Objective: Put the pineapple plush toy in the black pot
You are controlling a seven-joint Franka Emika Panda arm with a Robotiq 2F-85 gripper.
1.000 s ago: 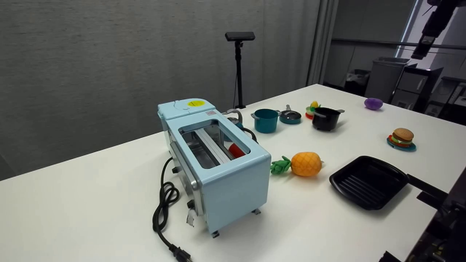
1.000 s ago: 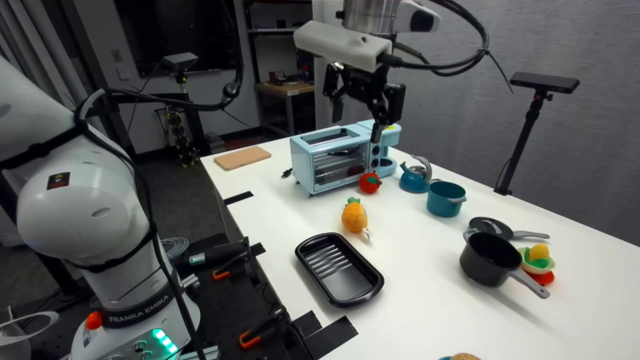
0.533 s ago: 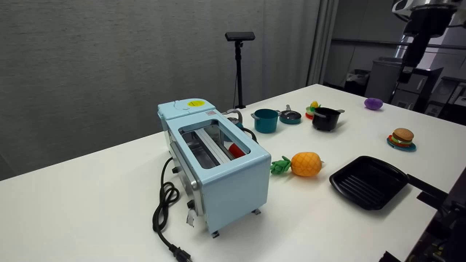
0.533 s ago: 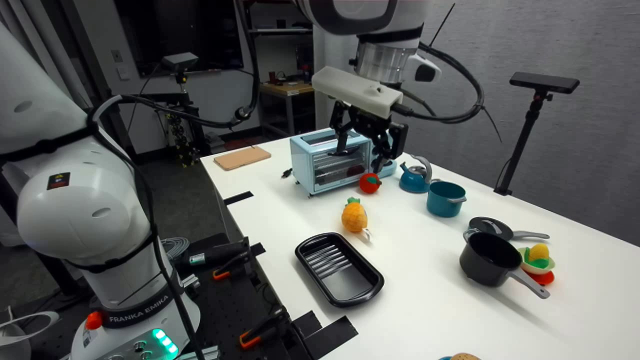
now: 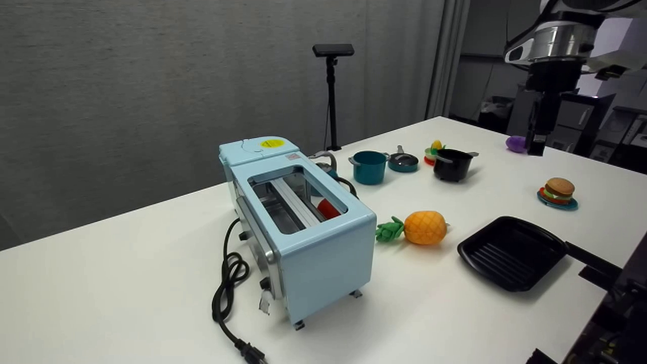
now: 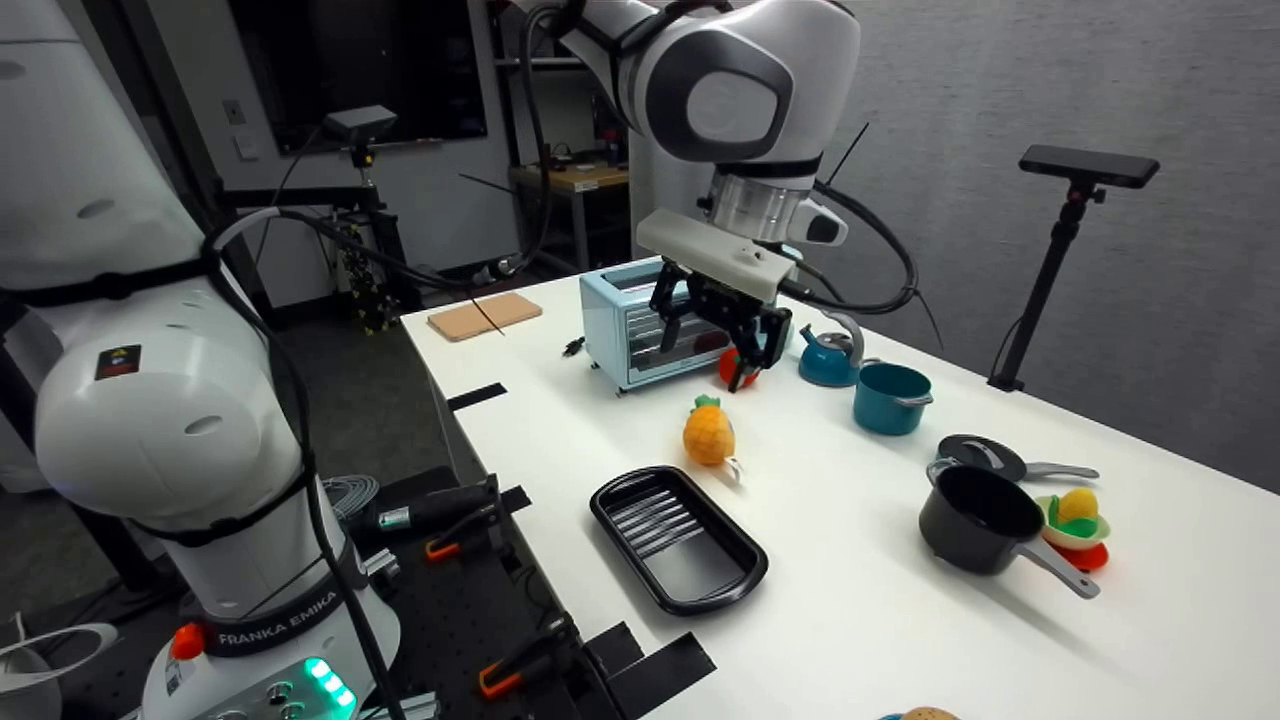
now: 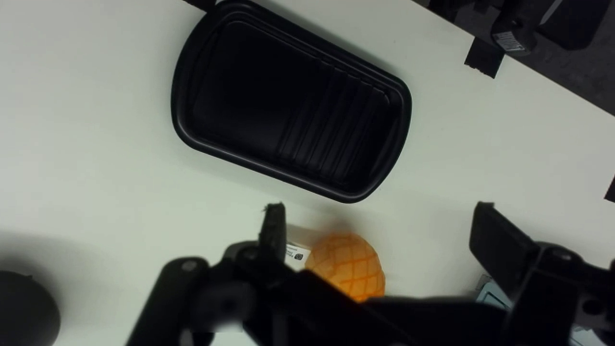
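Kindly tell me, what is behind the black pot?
In an exterior view, a pale bowl holding yellow and green toys, above a red dish. The pot covers the rest.

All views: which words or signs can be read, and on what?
"FRANKA EMIKA": black band on white robot arm.
Too small or blurred:
arm's black label;
white tag on orange pineapple plush toy;
yellow oval sticker on blue toaster oven;
oven's pink sticker;
white label on black cylindrical object.

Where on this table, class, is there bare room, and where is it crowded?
Bare tabletop lies between the black grill pan, black pot and toy burger; more spreads beyond the power cord, away from the toaster oven. It is crowded beside the pot, where the frying pan and bowl sit close.
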